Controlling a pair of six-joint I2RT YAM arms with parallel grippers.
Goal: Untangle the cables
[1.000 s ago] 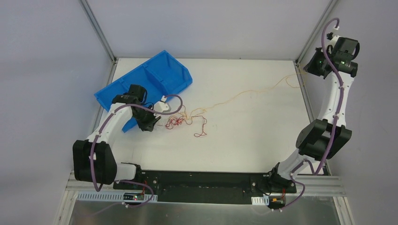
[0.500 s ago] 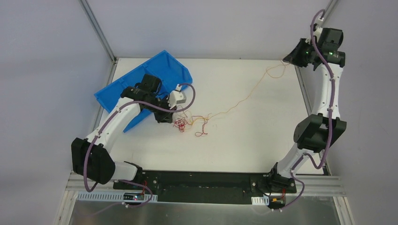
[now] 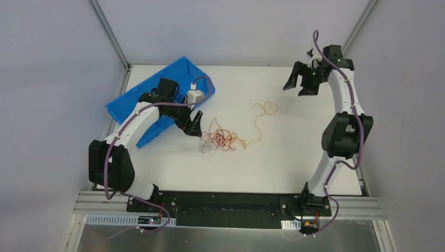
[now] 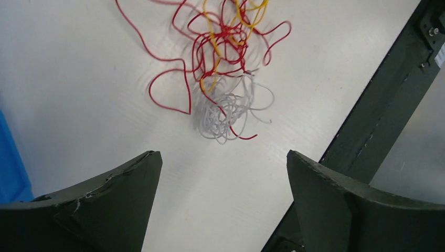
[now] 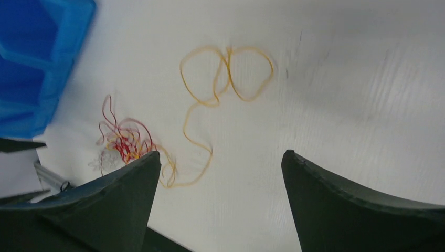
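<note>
The left claw (image 3: 195, 124) gapes wide and empty, just left of the cables (image 3: 220, 140) knotted mid-table. Its wrist view shows the white wire (image 4: 226, 111) bunched against the red wire (image 4: 223, 39). The right claw (image 3: 299, 84) is also wide and empty, far right. Its wrist view shows the orange wire (image 5: 226, 73) looping out of the knot. A bin (image 3: 181, 79) sits far left.

- The right gripper (image 3: 299, 86) has released the orange wire (image 3: 258, 125) and moved left from the far right corner.
- The orange wire, stretched taut before, now lies slack in loops.
- The wire tangle (image 3: 218, 140) has shifted right.
</note>
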